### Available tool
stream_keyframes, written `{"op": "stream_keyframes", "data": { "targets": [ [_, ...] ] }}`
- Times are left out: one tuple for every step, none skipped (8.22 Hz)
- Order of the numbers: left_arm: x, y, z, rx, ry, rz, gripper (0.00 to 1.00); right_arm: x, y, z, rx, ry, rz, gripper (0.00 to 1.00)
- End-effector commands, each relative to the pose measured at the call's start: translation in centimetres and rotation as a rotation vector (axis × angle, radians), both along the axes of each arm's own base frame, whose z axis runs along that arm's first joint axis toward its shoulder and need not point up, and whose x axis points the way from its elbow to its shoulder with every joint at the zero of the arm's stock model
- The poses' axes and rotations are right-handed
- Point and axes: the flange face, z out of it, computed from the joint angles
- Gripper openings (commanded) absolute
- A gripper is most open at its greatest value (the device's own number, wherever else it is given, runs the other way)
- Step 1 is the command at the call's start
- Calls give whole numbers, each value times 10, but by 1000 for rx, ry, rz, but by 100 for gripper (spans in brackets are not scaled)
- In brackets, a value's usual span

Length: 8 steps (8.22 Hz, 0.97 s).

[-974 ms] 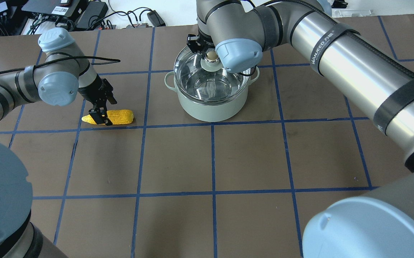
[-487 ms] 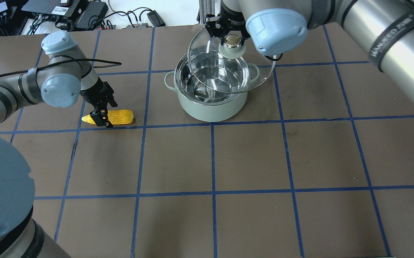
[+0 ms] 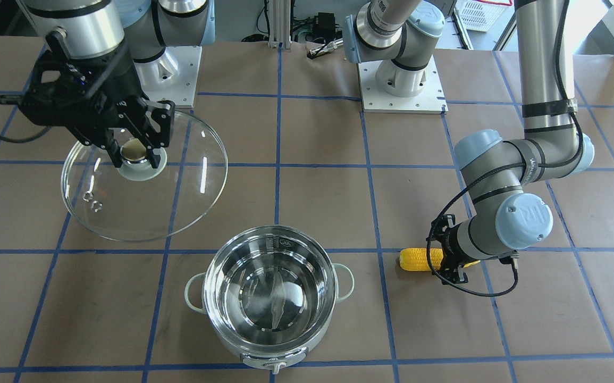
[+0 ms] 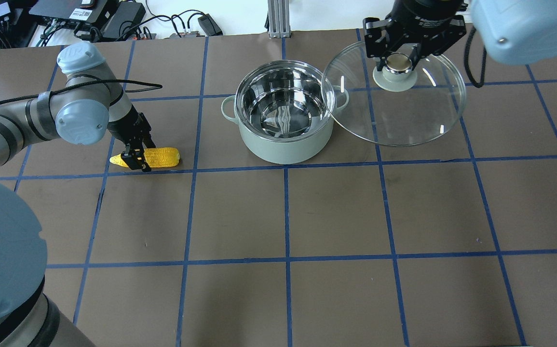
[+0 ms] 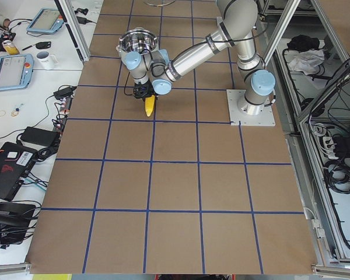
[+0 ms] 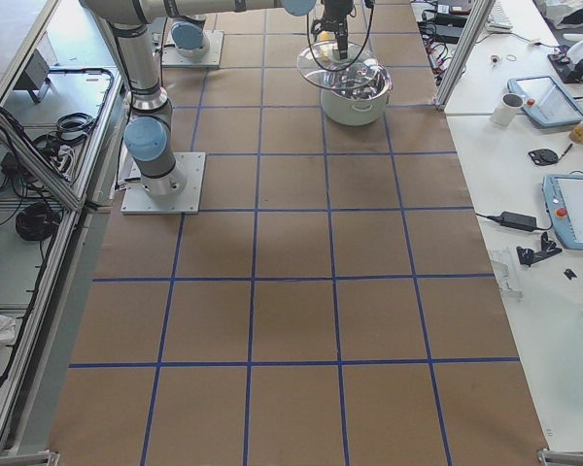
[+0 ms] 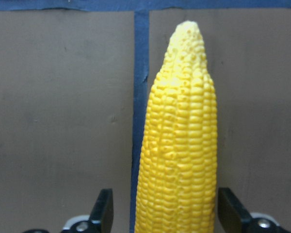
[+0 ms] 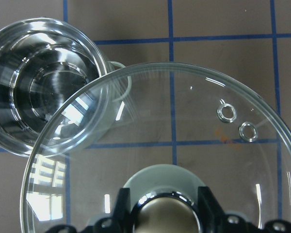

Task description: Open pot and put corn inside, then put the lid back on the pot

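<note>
Already the opening step looks done: the pot (image 4: pixel 283 144) stands uncovered at the upper middle of the overhead view, its steel interior bare. The lid (image 4: pixel 403 120) hangs in the upper right of that frame. Its edge overlaps the pot's right-hand side handle in the picture, but it is held clear of the rim. The right gripper (image 4: pixel 400 63) has its fingers pinched on the lid's beige knob and carries it above the table (image 4: pixel 336 212). Most of the task appears to remain: picking up the corn, placing it in the pot and setting the lid back on. The corn (image 4: pixel 162 156) lies flat on the table at the left of the overhead frame, well apart from the pot, its pointed end toward the frame's left edge. The left gripper (image 4: pixel 136 161) is down over the tapered half with its jaws apart on either side. The left wrist view shows a gap between the cob and at least one finger, so nothing is clamped yet.
</note>
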Motion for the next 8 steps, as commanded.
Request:
{"op": "stream_keyframes", "data": {
  "targets": [
    [0,0,0,1,-4,20,54,-31,32,16,70,-8,13,30],
    [0,0,1,-3,0,20,27,-31,31,17,67,-12,21,30],
    [-1,-4,6,-42,-2,26,13,-29,32,17,65,-13,24,30],
    [0,-8,8,-72,-10,32,8,-30,33,18,65,-10,24,30],
    [1,-7,17,-87,-15,33,1,-30,35,20,65,-11,26,29],
    [0,-7,23,-99,-23,40,0,-29,36,20,64,-12,26,29],
    [-3,-6,32,-105,-31,47,0,-29,37,22,60,-12,26,29],
    [-5,-2,58,-136,-35,35,0,-30,37,22,60,-12,24,29]
  ]
}}
